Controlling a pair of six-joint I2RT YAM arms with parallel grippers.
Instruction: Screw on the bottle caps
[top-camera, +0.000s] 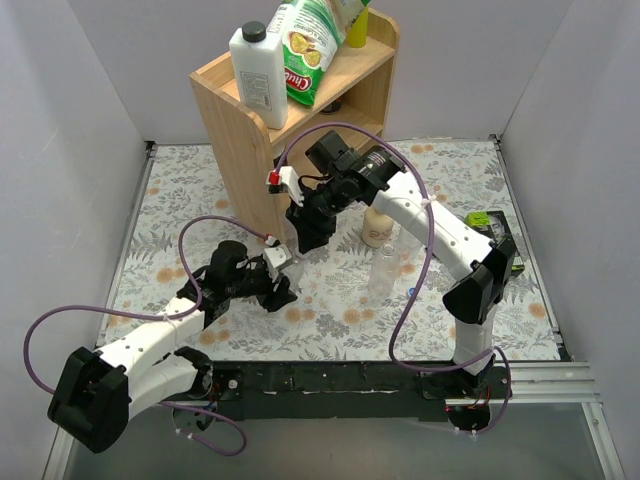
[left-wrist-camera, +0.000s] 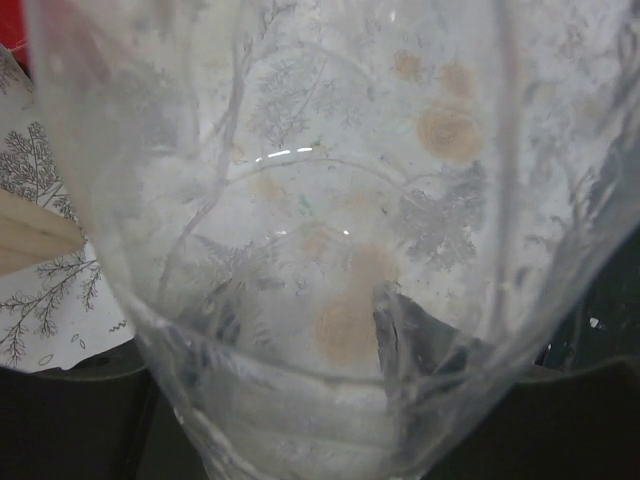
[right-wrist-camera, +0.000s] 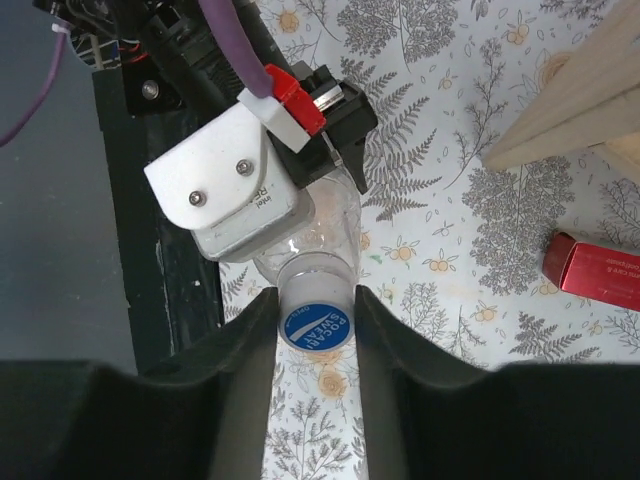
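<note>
Mostly left pincer (top-camera: 283, 292) hides bottle (right-wrist-camera: 332, 215); cap (right-wrist-camera: 315, 330) vis. btwn right pincer (right-wrist-camera: 315, 296).

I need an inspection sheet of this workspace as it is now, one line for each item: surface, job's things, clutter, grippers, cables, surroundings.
Surface: floral cloth, lying flat.
Job's things: clear bottle held, blue cap on its neck; second bottle stands free; third not seen.
Clutter: beige soap bottle, red box, green-black item at the right edge.
Grippers: left gripper shut on the held bottle; right gripper opening around the cap from above.
Cables: purple cables loop loosely along both arms.
Surroundings: wooden shelf bearing white jug and snack bag; grey walls.
</note>
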